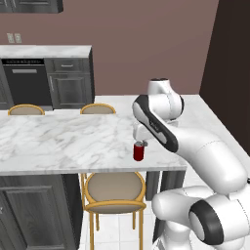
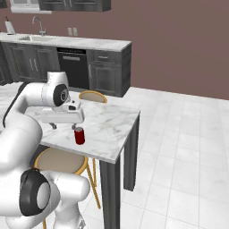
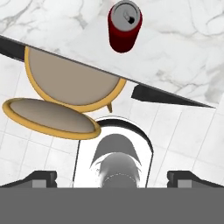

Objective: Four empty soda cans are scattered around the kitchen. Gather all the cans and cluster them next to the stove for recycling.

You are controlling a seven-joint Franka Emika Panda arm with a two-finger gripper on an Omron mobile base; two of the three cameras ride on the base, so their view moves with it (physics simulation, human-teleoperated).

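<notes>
At the upper left of the left base view you see a marble counter (image 1: 46, 51) on dark cabinets, with a black dishwasher (image 1: 27, 83) under it. Below it, the marble table (image 1: 58, 141) runs across the middle of the frame. Two stool backs (image 1: 27, 110) show behind its far edge, and one stool (image 1: 114, 190) with a yellow rim stands under its near edge. A little right of center you find the red soda can (image 1: 139, 151), upright on the table and near the front edge. The gripper (image 1: 140, 141) hangs just above the can, and its fingers are spread wide and hold nothing. You cannot tell from this view if a finger touches the can top.

In the right base view the sink (image 2: 33, 38) is at the upper left, the gripper (image 2: 66, 126) is left of center, and the soda can (image 2: 80, 135) stands just to the right of it on the table (image 2: 112, 129).

In the hand view the stool (image 3: 70, 83) is at the left, the soda can (image 3: 124, 27) is at the top center, and the two finger tips (image 3: 41, 177) are low at both sides, far apart.
</notes>
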